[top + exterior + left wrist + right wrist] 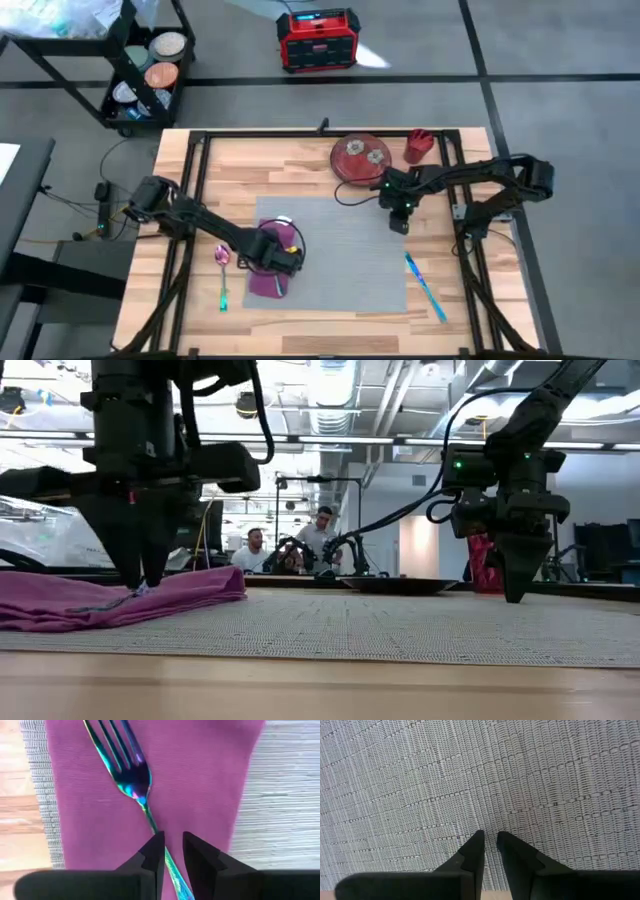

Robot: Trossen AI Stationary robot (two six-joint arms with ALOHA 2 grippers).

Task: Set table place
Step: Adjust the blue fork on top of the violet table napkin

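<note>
A grey placemat [340, 255] lies flat in the middle of the light-wood table [300, 165]. On the mat's left part lies a magenta napkin [200, 775], with an iridescent fork [127, 775] flat on it. My left gripper [173, 837] points down over the napkin, slightly open just over the fork's handle. My right gripper [490, 836] is shut, empty, just over the mat's far right corner [398, 222]. My left gripper is over the fork's thin handle [155, 826] without gripping it, a little behind the tines. It comes from above, pointing down, and the fingers stand across the handle. The tines lie on the napkin. Whether my right gripper's tips touch the mat, I cannot tell.
A spoon [222, 270] lies on the wood left of the mat, a blue knife [425, 285] right of it. A red-patterned plate [360, 158] and a red cup [418, 147] stand at the far edge. People sit in the room beyond the table [290, 550].
</note>
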